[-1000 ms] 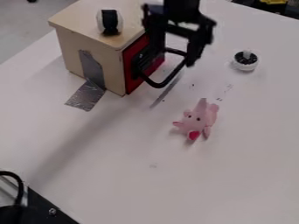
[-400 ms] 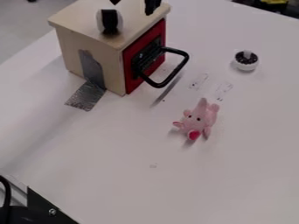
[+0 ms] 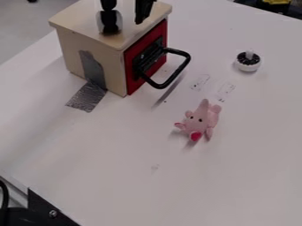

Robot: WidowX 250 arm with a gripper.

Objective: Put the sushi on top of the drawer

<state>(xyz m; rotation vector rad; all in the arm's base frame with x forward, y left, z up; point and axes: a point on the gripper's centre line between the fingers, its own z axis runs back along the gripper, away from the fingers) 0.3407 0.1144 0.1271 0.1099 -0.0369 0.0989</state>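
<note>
Gripper [image 3: 124,15]: hanging above the wooden box at the upper edge, its two black fingers standing apart and gripping nothing. Over the last two frames it is shifting leftward from above the handle, and is now bringing one finger over the upper end of the sushi; whether that finger is touching cannot be told.

Sushi [image 3: 110,24]: the white piece with the black band, taken to be the task's object, is resting on top of the drawer box, near the front corner. It is keeping the same place throughout.

Drawer [image 3: 134,77]: the red front is sitting in the wooden box [image 3: 73,18], apparently closed, with its black handle [image 3: 180,73] projecting over the table [image 3: 118,167].

Pink toy [image 3: 201,121]: lying on the table in front of the drawer, undisturbed and seemingly playing no part.

White pot [image 3: 247,63]: standing well apart at the right, its dark contents showing around a pale knob.

Meaning for the task: the sushi is still on top of the box, so the goal appears not yet to be met. The gripper's return toward it seems to be the approach for grasping it.
</note>
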